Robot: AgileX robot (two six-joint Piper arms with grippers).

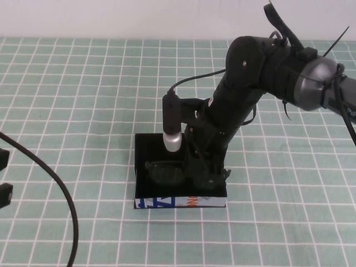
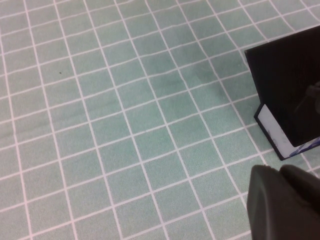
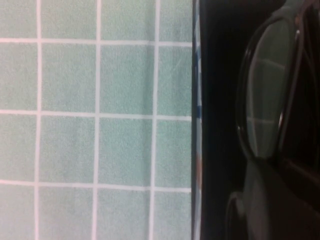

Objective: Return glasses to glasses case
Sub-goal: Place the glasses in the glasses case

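The black glasses case (image 1: pixel 149 146) lies open at the table's middle, its white printed front edge (image 1: pixel 181 201) facing me. The dark glasses (image 1: pixel 167 173) hang just over it from my right gripper, one grey-green lens showing in the right wrist view (image 3: pixel 265 95). My right gripper (image 1: pixel 204 173) is above the case at the glasses' right half; its hold on them is hidden in the dark. My left gripper (image 1: pixel 3 177) is parked at the table's left edge, shut and empty, far from the case. One corner of the case shows in the left wrist view (image 2: pixel 287 85).
A green checked cloth (image 1: pixel 83 100) covers the whole table. A black cable (image 1: pixel 53 178) curves across the front left. The right arm (image 1: pixel 261 72) reaches in over the right side.
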